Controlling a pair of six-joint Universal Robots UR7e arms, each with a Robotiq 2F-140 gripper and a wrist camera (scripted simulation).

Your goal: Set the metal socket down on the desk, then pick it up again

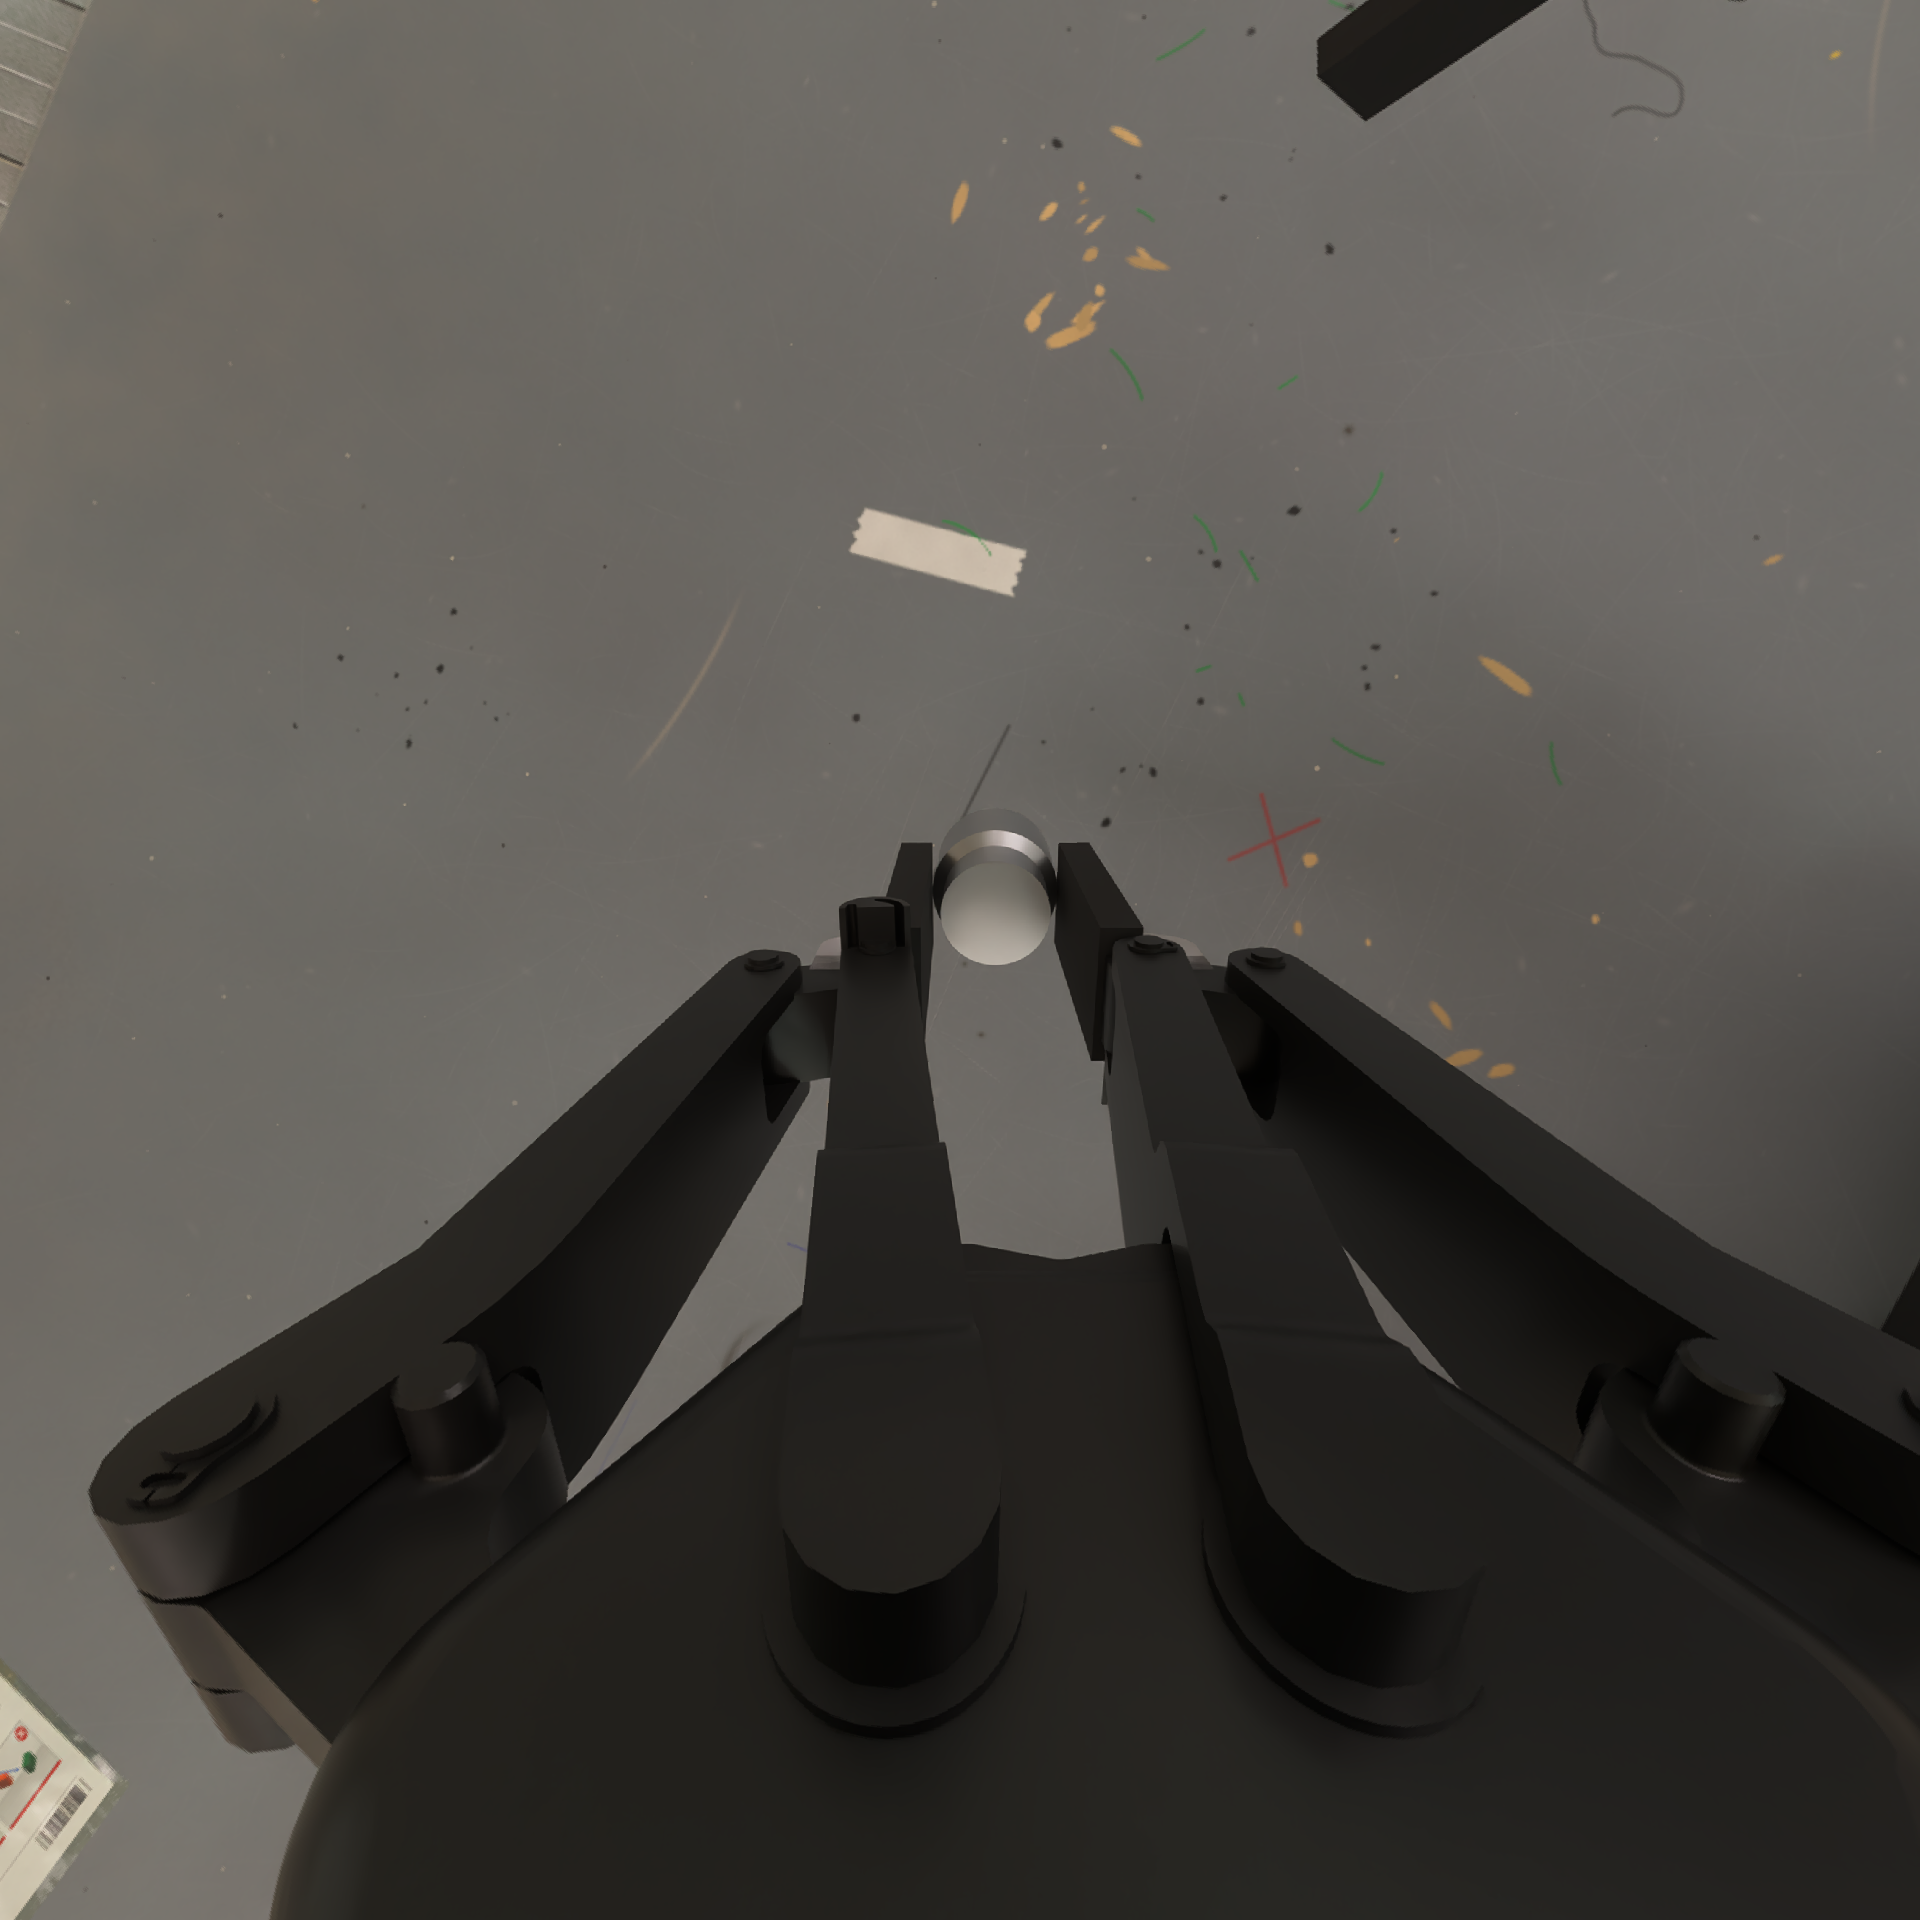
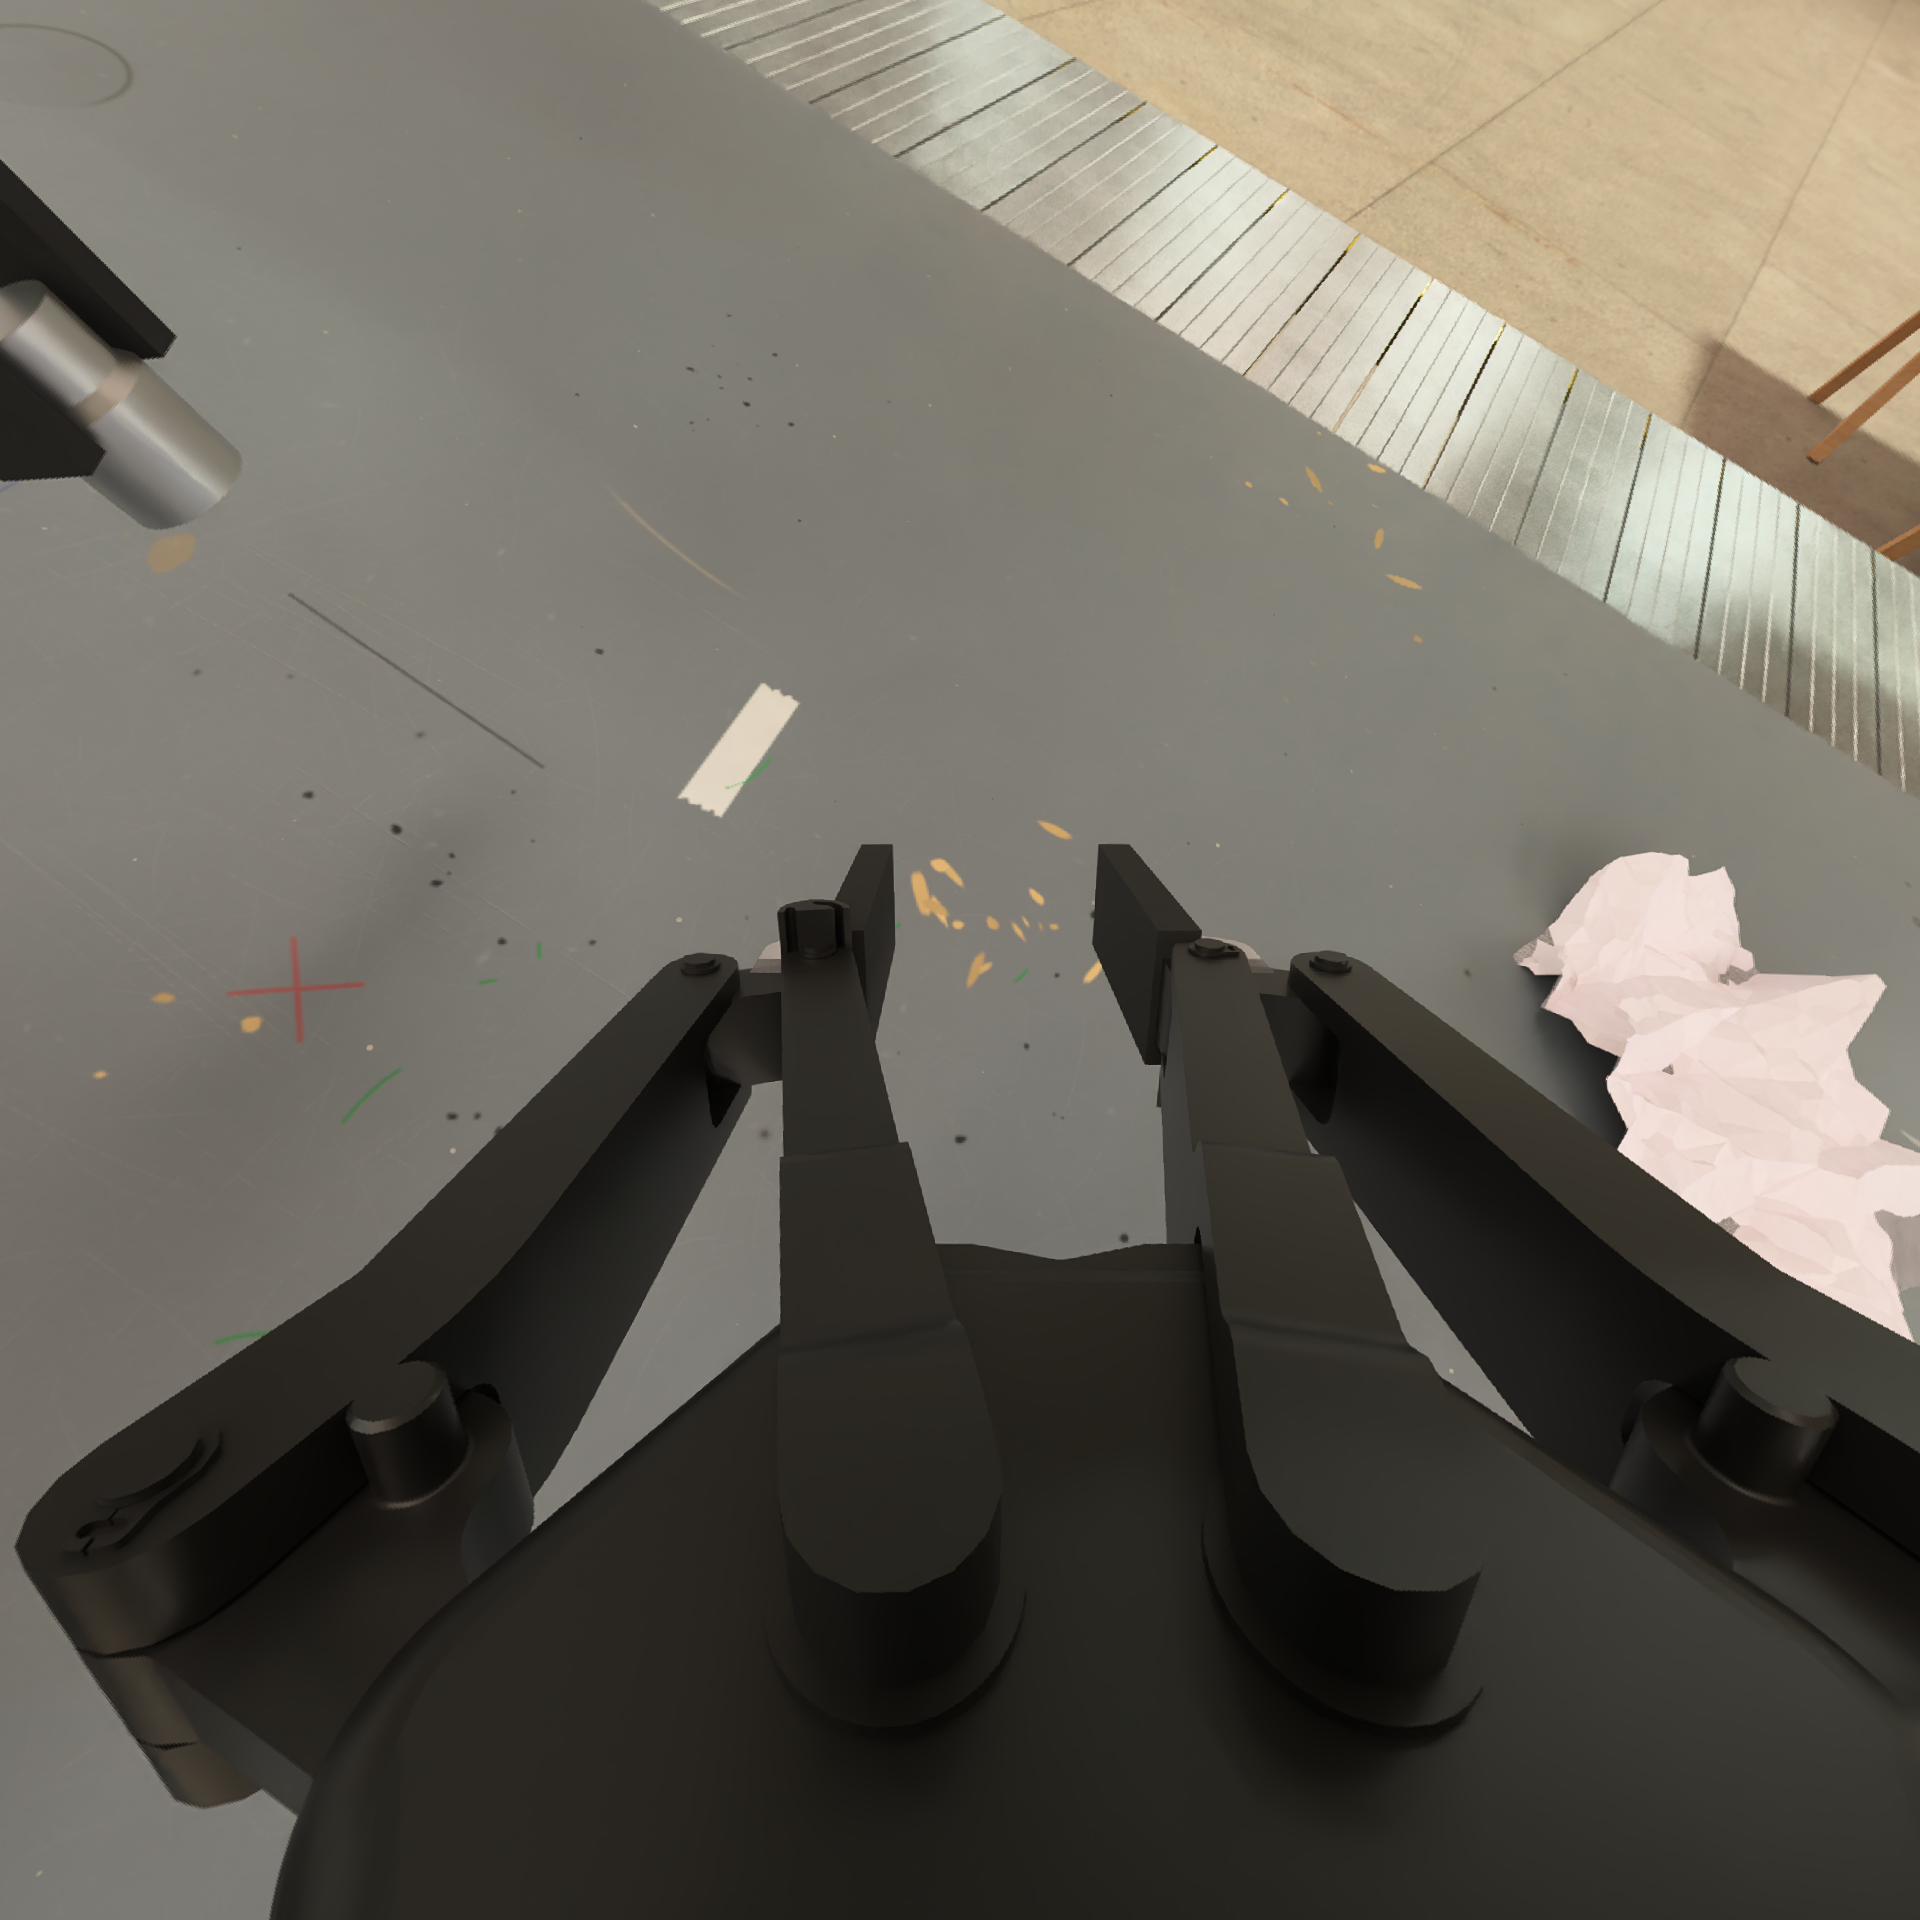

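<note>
The metal socket (image 1: 992,914) is a short silver stepped cylinder, seen end-on between my left gripper's fingertips. My left gripper (image 1: 992,883) is shut on it, both pads against its sides, over the grey desk (image 1: 520,520). In the right wrist view the socket (image 2: 145,436) shows at the upper left, sticking out from the left gripper's black fingers (image 2: 73,301) well above the desk surface. My right gripper (image 2: 992,904) is open and empty, well above the desk (image 2: 1039,468), well to the right of the socket.
A strip of pale tape (image 1: 938,552) (image 2: 740,750) and a red cross mark (image 1: 1274,840) (image 2: 296,987) lie on the desk. Crumpled pale paper (image 2: 1714,1060) sits by the right gripper's right side. The ribbed metal desk edge (image 2: 1351,291) runs diagonally, with floor beyond. A printed card (image 1: 42,1797) lies at lower left.
</note>
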